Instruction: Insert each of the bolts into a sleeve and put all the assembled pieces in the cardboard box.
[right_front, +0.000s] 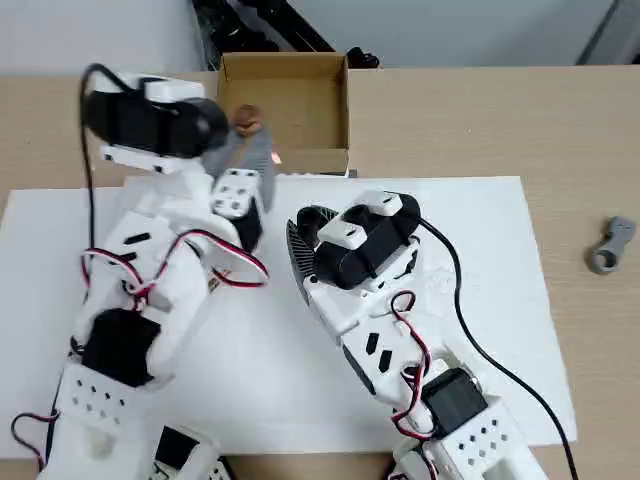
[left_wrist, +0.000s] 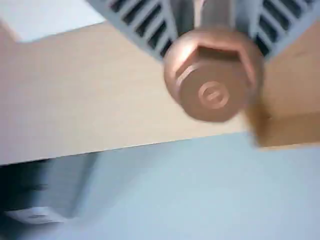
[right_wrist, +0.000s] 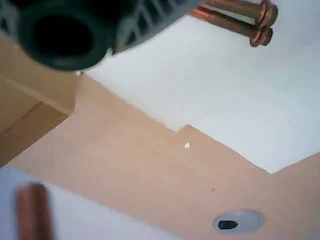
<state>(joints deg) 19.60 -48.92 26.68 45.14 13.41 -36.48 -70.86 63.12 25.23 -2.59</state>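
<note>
So, bolt (left_wrist: 214, 75): copper-coloured, hex head, clamped in the left gripper (right_front: 249, 135) right by the 9 o'clock wall of the cardboard box (right_front: 300, 105). The box sits at 12 o'clock off the white mat (right_front: 480, 300).
Left jaws: narrow, pinching the bolt just behind its head.
Bolt handling: looks rigid, small and smooth. I'd guess it's light-ish, and that it can twist or slip if pinched on the round shank. Gripping close to the head seems the safer hold.
Sleeve (right_wrist: 62, 35): dark tube with an open bore, sitting against the ribbed jaw of the right gripper (right_front: 298, 245), mid-mat.
Right jaws: look closed around the outside of the sleeve.
Sleeve handling: probably stiff, and round enough to roll if set down. Hold it across the wall and keep the bore free.
Spare bolts (right_wrist: 235, 17): two, side by side on the mat.
Grey piece (right_front: 612, 245): out at 3 o'clock on the table, well apart from everything.
</note>
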